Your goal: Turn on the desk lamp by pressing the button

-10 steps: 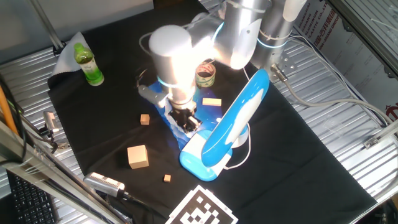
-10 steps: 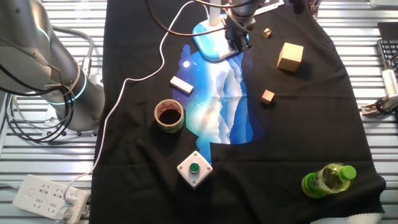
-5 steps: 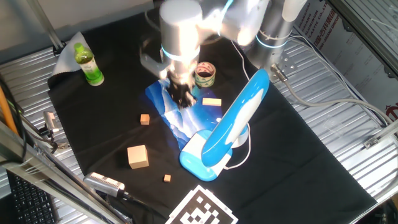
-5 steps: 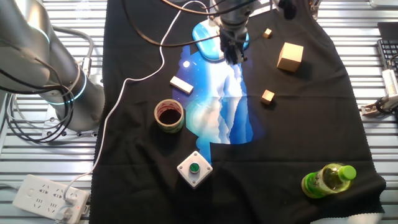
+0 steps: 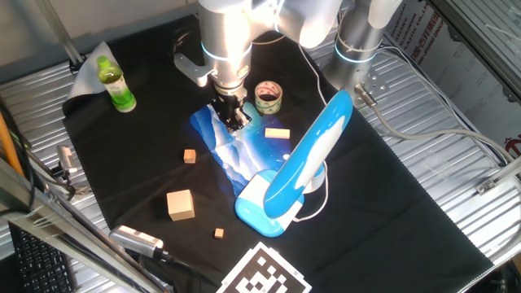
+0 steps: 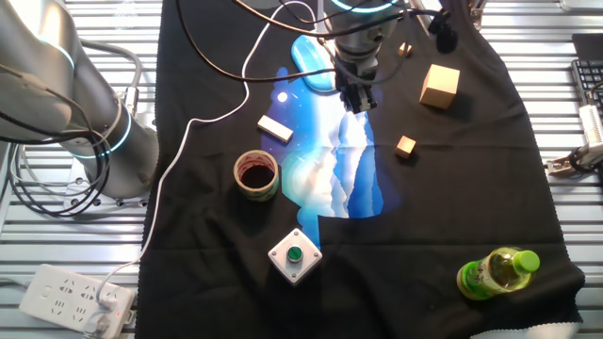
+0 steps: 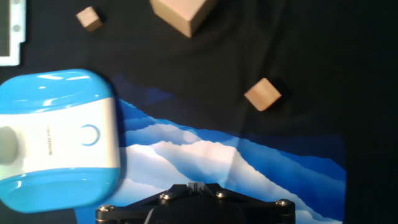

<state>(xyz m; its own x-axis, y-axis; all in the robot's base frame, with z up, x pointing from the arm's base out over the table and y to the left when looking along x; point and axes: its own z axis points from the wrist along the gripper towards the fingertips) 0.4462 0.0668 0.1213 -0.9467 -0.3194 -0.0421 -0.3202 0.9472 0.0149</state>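
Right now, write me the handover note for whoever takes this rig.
Gripper: hangs above the blue-white patterned sheet, beside the lamp's base, touching nothing. The fingers are shut.
Desk lamp: stands unfolded on the black cloth, arm slanting up.
Button: on top of the blue base, uncovered, to the left in the hand view.
Done: cannot confirm a press; no view settles whether the lamp is lit.
Left: check the lamp; if dark, probably bring the fingertips back over the button and press.
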